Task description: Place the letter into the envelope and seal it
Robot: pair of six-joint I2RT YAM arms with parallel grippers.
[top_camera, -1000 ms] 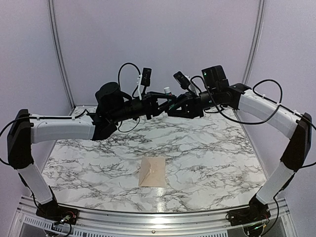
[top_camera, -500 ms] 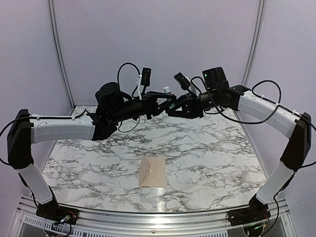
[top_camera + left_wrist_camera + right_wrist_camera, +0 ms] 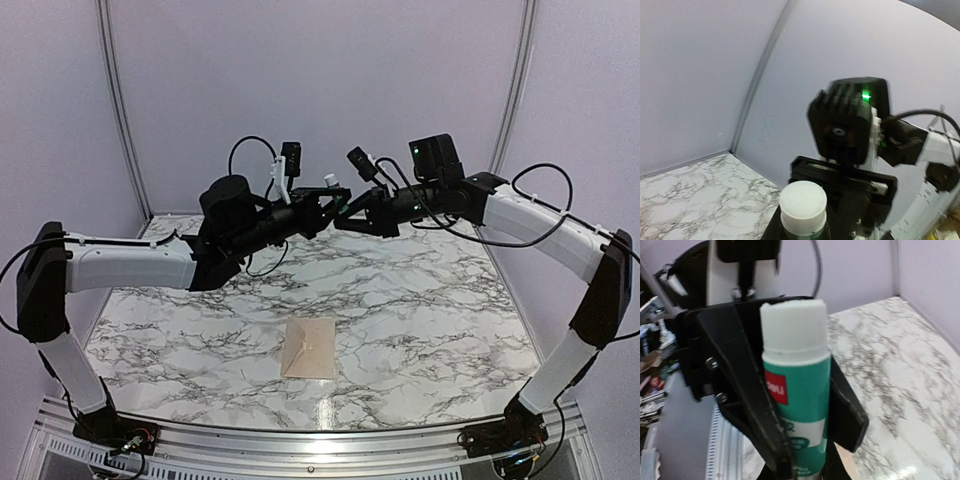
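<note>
Green glue stick, white cap, red label showing "eli": left jaws clenched on it; right jaws: cannot tell.

Both arms stand high and bend inward, so the two claws meet tip to tip at the far centre. The left arm rises from its near-left base, then reaches level to the right; the right arm arches over from the near right. The left claw is clamped on a glue stick, fingers pressed against both its sides. The right claw sits just at it; whether its own jaws are closed on it too, I cannot tell.
</note>
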